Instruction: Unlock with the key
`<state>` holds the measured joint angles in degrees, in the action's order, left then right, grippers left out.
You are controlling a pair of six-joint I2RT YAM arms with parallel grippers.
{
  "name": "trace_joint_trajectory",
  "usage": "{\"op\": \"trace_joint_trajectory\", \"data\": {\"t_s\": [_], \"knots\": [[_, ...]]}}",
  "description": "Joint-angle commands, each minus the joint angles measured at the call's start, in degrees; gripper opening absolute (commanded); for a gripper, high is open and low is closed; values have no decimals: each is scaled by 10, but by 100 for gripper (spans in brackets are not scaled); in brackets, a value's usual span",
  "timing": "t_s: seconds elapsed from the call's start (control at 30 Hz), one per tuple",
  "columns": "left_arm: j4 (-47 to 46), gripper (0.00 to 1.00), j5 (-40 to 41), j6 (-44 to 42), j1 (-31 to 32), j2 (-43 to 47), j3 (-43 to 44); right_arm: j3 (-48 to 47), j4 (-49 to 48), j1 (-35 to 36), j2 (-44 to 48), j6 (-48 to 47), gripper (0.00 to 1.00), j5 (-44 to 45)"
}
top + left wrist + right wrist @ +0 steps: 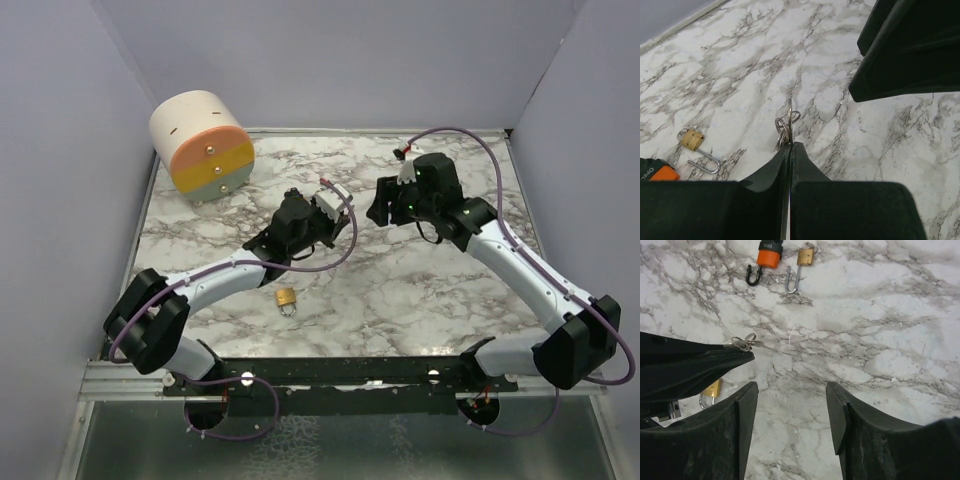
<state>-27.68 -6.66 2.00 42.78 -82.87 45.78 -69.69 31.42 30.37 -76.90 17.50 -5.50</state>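
Above the marble table (420, 290), left gripper (790, 146) tight on the key (790, 112), right gripper (792, 390) wide.

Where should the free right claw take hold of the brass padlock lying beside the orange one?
Likely the brass padlock by its body, coming straight down: it lies flat on the marble table, so only the body's narrow sides offer opposing faces. Skip the thin long shackle, which would let it swing.
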Motion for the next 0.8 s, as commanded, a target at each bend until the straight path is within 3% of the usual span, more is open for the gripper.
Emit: {"op": "trace_joint_trajectory", "data": {"t_s": [0.0, 0.23, 0.43, 0.77], "knots": [[187, 0, -39, -3, -12, 9, 71, 46, -92, -23, 54, -34, 58, -15], [233, 0, -187, 15, -57, 17, 107, 171, -297, -104, 121, -31, 57, -208], [236, 0, -288, 32, -69, 0, 124, 195, -374, -128, 86, -11, 48, -364], [225, 0, -391, 61, -74, -22, 128, 223, -447, -128, 57, 26, 44, -439]]}}
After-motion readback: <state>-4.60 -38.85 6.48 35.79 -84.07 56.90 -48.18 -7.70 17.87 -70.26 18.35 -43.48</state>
